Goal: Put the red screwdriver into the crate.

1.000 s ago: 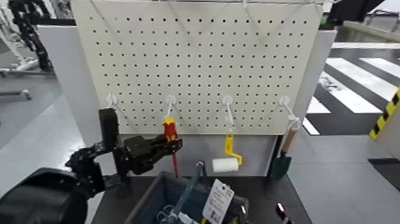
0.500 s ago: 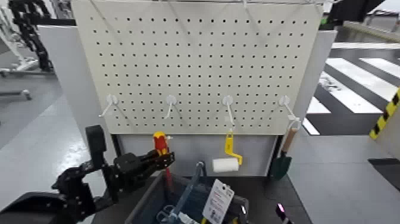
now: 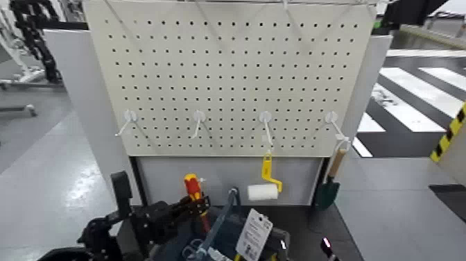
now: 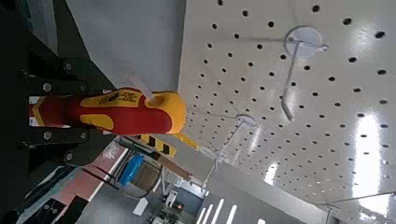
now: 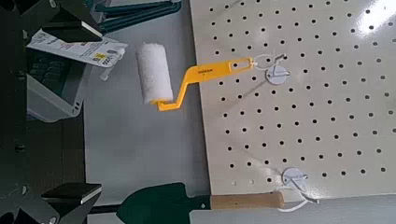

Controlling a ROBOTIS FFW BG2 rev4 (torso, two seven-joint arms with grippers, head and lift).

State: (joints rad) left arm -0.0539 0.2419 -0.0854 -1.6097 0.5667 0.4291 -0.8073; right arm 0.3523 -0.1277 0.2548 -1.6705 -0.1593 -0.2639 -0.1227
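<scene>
Left arm [image 3: 97, 239], at left: matt black, built of angular, jointed blocks, with a flat, round-cornered black plate [image 3: 121, 194] near the wrist. The left gripper [image 4: 93, 112] is black, its plates studded with small, round silvery screws [image 4: 47, 87]. The right gripper [image 5: 75, 101] is likewise dark, apparently with a greyish facet, though shadow obscures its finer detail.

Trowel [image 3: 327, 193] right of roller [image 3: 263, 191], seemingly

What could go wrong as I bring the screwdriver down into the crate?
The red screwdriver hangs shaft-down in the left gripper, close to the crate's raised blue handle, so it might knock that. The white tag could also snag the tool or arm.
</scene>
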